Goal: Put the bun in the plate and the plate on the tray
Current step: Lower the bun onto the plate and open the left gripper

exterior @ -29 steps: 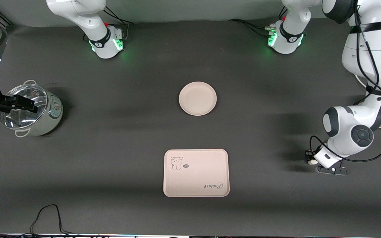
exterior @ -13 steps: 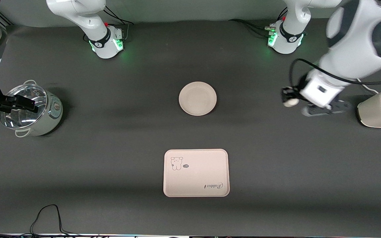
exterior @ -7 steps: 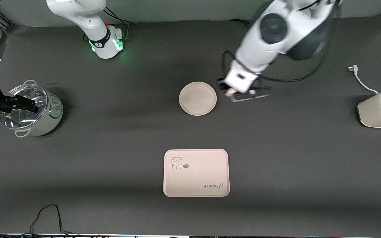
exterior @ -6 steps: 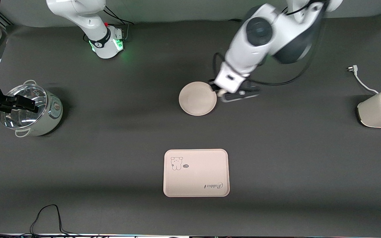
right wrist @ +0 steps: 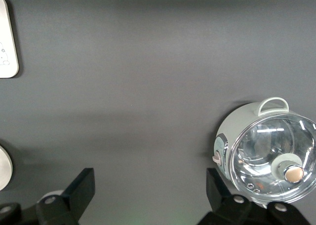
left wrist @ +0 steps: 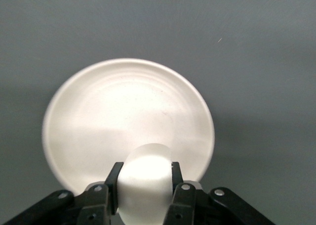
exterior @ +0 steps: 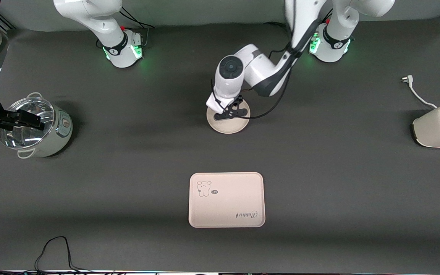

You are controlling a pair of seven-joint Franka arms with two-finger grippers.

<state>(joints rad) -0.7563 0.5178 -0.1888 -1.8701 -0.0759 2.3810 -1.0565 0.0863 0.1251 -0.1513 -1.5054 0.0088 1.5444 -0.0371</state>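
My left gripper (exterior: pixel 225 111) hangs low over the round cream plate (exterior: pixel 229 126), above the part of it farther from the front camera. In the left wrist view the left gripper (left wrist: pixel 144 169) is shut on the small off-white bun (left wrist: pixel 146 180), whose rounded end sticks out over the plate (left wrist: pixel 123 106). The arm hides the bun in the front view. The tray (exterior: pixel 226 199), with its bear drawing, lies nearer the front camera than the plate. My right gripper (exterior: pixel 20 118) waits up by the pot, and the right wrist view shows the right gripper (right wrist: pixel 149 180) open and empty.
A white electric pot with a glass lid (exterior: pixel 33 128) stands at the right arm's end. A cream toaster (exterior: pixel 439 126) with its loose cord (exterior: pixel 414 91) stands at the left arm's end. A black cable (exterior: pixel 55 248) loops at the table's near edge.
My left arm has swung from the toaster's end of the table to over the plate, carrying the bun, and has risen a little. The right arm has not moved.
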